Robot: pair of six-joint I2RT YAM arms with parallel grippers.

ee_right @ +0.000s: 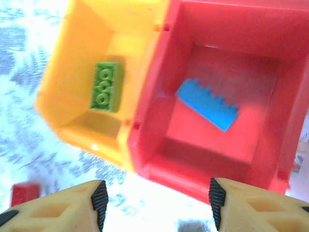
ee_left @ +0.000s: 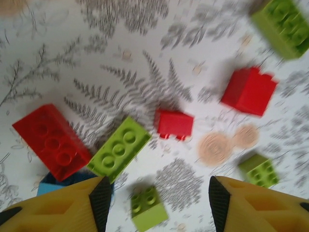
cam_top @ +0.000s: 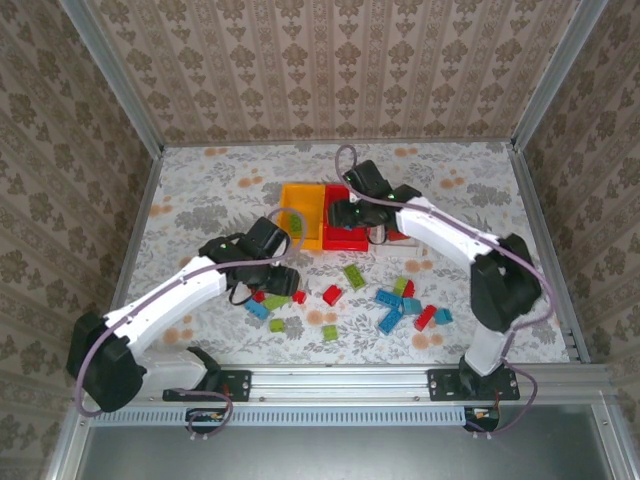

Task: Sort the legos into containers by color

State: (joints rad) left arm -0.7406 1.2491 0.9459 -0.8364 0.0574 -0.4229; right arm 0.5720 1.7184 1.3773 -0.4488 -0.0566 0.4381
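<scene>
My left tool [ee_left: 157,203] gapes wide over loose legos [cam_top: 400,305], a small green brick [ee_left: 148,209] at 6 o'clock between its tips. I'd centre, drop straight, missing the long green brick [ee_left: 119,148] at 10 o'clock. Right tool [ee_right: 157,203], wide, seemingly empty, hovers over the red bin [ee_right: 149,145].

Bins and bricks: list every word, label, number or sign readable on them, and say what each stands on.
No text can be read.
The orange-yellow bin and red bin: plain walls, no label seen.
Studs of the red brick and green brick, left wrist view: any embossing is too blurred to read.
</scene>
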